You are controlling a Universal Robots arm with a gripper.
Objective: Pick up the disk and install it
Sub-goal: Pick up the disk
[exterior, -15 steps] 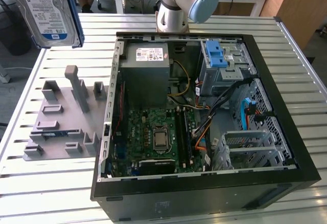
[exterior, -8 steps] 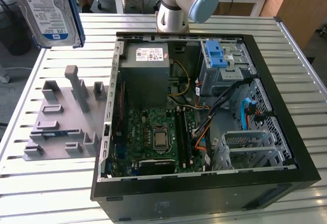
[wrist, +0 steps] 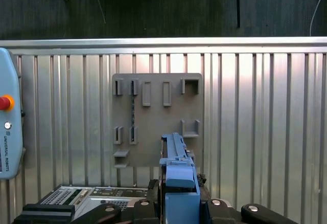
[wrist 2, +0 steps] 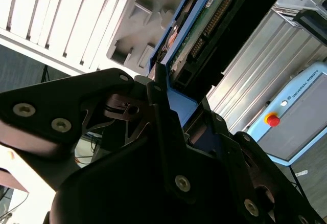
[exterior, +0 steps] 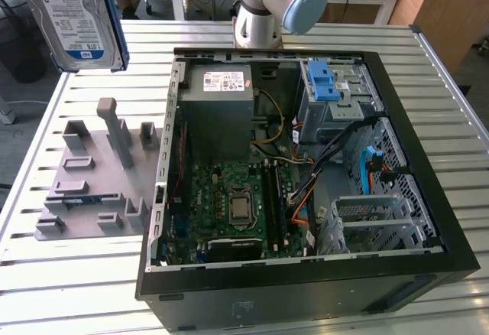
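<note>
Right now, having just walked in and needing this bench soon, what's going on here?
The robot arm has its pincer shut on the disk, gripping it by its blue carrier and holding it up in the air, clear of the slatted table. The grey holder plate lies on the table beside the open computer case. The disk is not yet in the case.
</note>
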